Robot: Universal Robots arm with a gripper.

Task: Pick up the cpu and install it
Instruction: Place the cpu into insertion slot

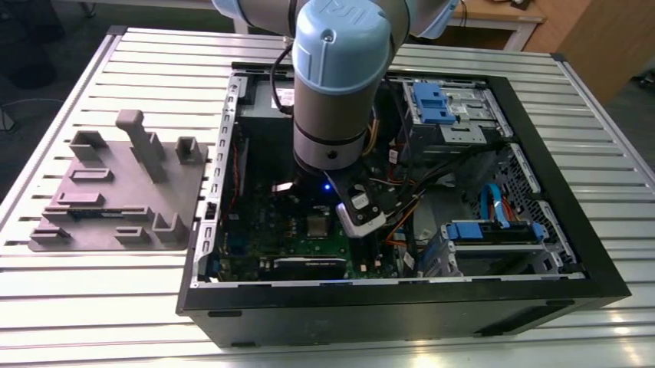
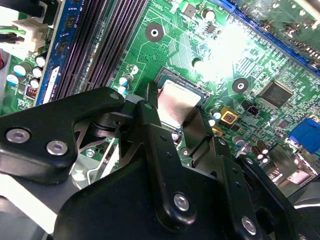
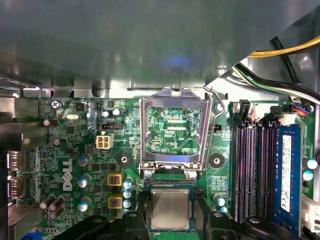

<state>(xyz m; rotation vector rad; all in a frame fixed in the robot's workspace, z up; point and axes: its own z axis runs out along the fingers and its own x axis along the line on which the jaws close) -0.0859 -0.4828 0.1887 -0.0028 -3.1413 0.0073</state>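
The gripper [image 2: 176,120] is straddling the cpu [image 2: 178,101] at the case's [image 1: 409,307] 8 o'clock in the exterior view. The frame [image 3: 174,95] is standing open to admit it. Whether the gripper is clamping, I cannot tell.

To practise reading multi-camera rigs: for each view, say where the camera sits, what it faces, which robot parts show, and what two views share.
Exterior view: off the arm, high, looking down into the open computer case on the slatted table; the arm reaches into it.
First wrist view: on the arm, facing the motherboard and open socket frame; the gripper straddles the cpu.
Second wrist view: on the arm, looking along the gripper at the cpu.
Shared: both wrist views show gripper and cpu.
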